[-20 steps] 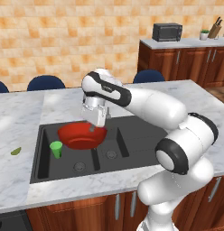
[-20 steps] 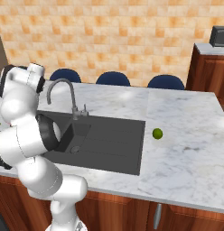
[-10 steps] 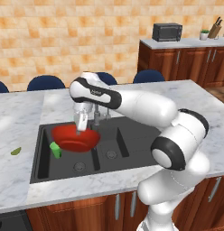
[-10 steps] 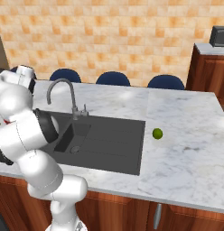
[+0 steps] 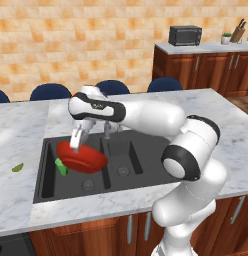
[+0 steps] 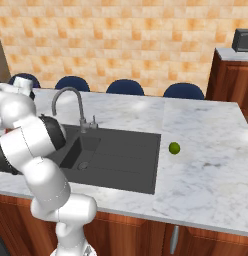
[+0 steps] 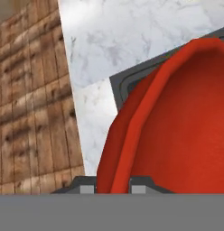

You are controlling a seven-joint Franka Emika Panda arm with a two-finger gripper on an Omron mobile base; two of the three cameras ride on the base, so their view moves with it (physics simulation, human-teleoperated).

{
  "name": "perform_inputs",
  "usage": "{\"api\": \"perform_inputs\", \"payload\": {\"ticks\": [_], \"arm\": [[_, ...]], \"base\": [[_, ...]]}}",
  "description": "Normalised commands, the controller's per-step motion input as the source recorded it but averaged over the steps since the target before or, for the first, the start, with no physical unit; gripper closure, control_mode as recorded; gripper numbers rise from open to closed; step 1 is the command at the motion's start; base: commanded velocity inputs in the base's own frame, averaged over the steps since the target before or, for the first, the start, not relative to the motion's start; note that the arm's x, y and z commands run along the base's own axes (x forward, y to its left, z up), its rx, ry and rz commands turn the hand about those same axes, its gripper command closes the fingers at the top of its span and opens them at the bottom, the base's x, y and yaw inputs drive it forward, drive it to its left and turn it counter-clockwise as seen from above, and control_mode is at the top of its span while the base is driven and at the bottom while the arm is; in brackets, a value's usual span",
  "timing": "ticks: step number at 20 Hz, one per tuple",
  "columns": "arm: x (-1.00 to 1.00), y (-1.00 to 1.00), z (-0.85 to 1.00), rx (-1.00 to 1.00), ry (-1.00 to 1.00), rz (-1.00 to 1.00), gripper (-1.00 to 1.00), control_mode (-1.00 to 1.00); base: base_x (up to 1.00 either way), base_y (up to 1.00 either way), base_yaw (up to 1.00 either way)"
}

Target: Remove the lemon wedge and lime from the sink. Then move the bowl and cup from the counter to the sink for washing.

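Note:
My gripper [image 5: 76, 144] is shut on the rim of the wide red bowl [image 5: 82, 158], which hangs tilted over the left basin of the dark grey sink [image 5: 141, 161]. In the hand view the bowl [image 7: 177, 131] shows its open inside, its rim pinched between the fingertips of the gripper [image 7: 113, 187]. The green cup [image 5: 61, 167] lies tipped in the left basin, partly hidden behind the bowl. On the marble counter [image 5: 16, 195] left of the sink lies the thin green lemon wedge [image 5: 17, 168]. The lime [image 6: 174, 148] rests on the counter right of the sink [image 6: 126, 161].
The curved faucet [image 6: 66, 97] rises behind the sink's middle. Blue chair backs [image 5: 50, 91] line the far side of the island. A microwave [image 5: 185, 35] sits on the far counter. The right basin [image 5: 128, 155] holds nothing.
The gripper has carried the bowl left and lower, from mid-sink to over the left basin. The bowl now covers part of the cup.

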Motion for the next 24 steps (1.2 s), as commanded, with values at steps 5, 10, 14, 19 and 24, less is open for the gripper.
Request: {"api": "perform_inputs", "payload": {"ticks": [5,10,14,19,24], "arm": [[0.11,0.30,-0.19,-0.15,0.00,-0.29,1.00,-1.00],[0.12,0.36,-0.14,-0.05,0.00,-0.29,1.00,-1.00],[0.13,0.19,-0.06,-0.03,0.00,-0.30,1.00,-1.00],[0.02,0.11,-0.18,-0.06,0.00,-0.34,1.00,-1.00],[0.11,0.04,-0.14,-0.05,0.00,-0.33,1.00,-1.00]], "base": [[0.00,0.00,0.00],[0.00,0.00,0.00],[0.00,0.00,0.00],[0.00,0.00,0.00],[0.00,0.00,0.00]]}}
